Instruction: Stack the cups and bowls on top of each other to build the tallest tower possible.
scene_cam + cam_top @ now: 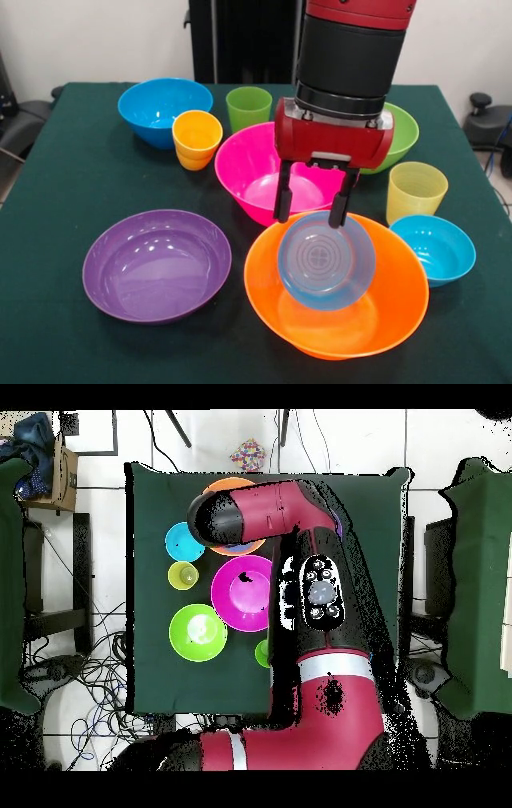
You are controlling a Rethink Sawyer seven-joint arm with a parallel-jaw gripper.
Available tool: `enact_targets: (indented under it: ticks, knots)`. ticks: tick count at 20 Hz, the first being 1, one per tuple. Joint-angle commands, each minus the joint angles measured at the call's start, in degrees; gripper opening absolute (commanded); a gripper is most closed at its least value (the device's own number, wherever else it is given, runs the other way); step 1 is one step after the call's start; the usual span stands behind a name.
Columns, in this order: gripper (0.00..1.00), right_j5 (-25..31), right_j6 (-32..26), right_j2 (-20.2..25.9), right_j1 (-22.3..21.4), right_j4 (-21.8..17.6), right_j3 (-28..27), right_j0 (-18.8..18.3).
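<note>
Bowls and cups lie spread singly over the green tabletop (56,160), none nested in another yet save one. From the left in the front view: the wide shallow purple bowl (157,265) sits at the near left, well apart from the medium blue bowl (164,110) at the far left. Just beside that blue bowl stands the yellow-orange cup (197,139), and behind it, a little to the right, the green cup (249,108). The large pink bowl (252,172) sits in the middle, its near rim close to the large orange bowl (336,296) in front. Over the orange bowl the gripper (312,205) hangs with its jaws open and empty above a small pale blue bowl (326,261), which rests tilted inside the orange bowl. Behind the arm (300,584) the medium green bowl (400,136) shows partly. To the right stand the ribbed pale yellow cup (416,192) and, just in front of it, the other small blue bowl (434,249).
</note>
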Motion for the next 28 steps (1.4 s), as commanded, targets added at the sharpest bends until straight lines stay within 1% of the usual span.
enact_targets:
  ticks: [1,6,11,16,28]
  knots:
    - [1.0,-2.8,-7.6,1.1,2.0,-6.6,2.4,1.2]
    - [1.0,-3.8,-8.3,1.3,2.0,-7.6,3.2,0.9]
    - [1.0,-6.0,-9.8,2.3,1.5,-9.0,6.1,-0.6]
    - [1.0,-8.6,-9.5,2.2,2.2,-11.5,7.4,-0.8]
    - [1.0,-9.8,-11.1,3.8,3.0,-13.8,9.3,-2.2]
